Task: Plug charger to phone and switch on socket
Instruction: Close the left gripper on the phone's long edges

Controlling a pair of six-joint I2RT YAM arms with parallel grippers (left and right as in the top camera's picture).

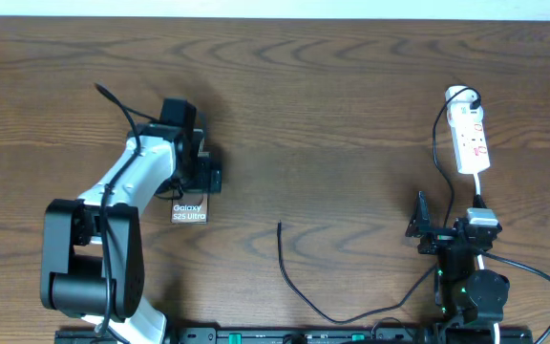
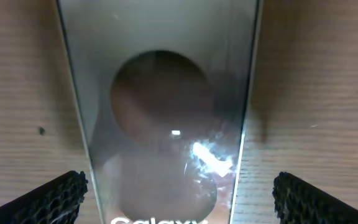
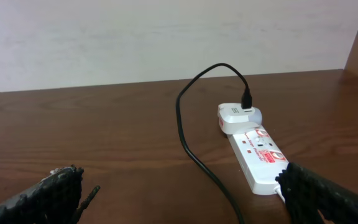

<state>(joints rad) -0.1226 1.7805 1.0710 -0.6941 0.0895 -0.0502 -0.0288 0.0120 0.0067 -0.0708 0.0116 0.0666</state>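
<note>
The phone [image 1: 188, 211] lies flat on the wooden table, mostly hidden under my left gripper [image 1: 201, 172]; only its end with the white "Galaxy S25 Ultra" lettering shows. In the left wrist view the phone [image 2: 166, 106] fills the space between my open fingers [image 2: 179, 199], close below them. The charger cable [image 1: 299, 282] runs along the table, its free plug end [image 1: 279, 225] lying loose at centre. The socket [image 1: 471, 137] lies at far right with a white adapter in it. My right gripper [image 1: 444, 234] is open and empty, short of the socket [image 3: 257, 152].
The charger cable [image 3: 194, 149] loops up into the white adapter [image 3: 238, 116] at the socket's far end. A pale wall stands behind the table's back edge [image 3: 166, 81]. The arm bases sit along the front edge [image 1: 256, 334].
</note>
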